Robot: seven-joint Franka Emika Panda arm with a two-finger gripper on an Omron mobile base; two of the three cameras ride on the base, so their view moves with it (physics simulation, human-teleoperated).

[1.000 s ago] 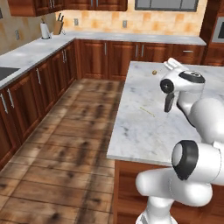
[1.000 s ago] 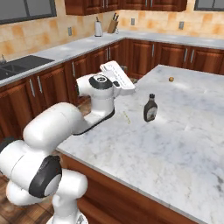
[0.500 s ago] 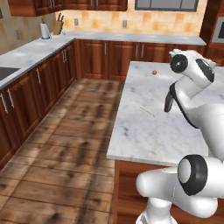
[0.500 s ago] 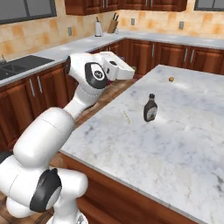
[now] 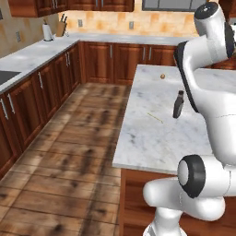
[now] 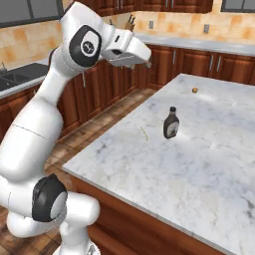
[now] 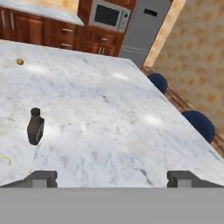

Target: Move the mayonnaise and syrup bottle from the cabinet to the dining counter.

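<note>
High over the near-left edge of the dining worktop [image 6: 209, 149], the hand [image 6: 134, 50] hangs with fingers spread wide, pinching nothing. Well apart from it, the syrup bottle [image 6: 171, 123] stands upright mid-worktop. Farther back lies a small brown round item [image 6: 195, 90]; a thin yellowish sliver [image 6: 144, 133] lies left of the bottle.

I see the counter [image 6: 199, 164], marble-topped: syrup bottle [image 6: 171, 123] upright mid-top, small brown ball [image 6: 195, 90] near far edge, thin yellow sliver [image 6: 144, 133] nearer the left edge.

Syrup bottle [image 6: 171, 123] label unreadable
</note>
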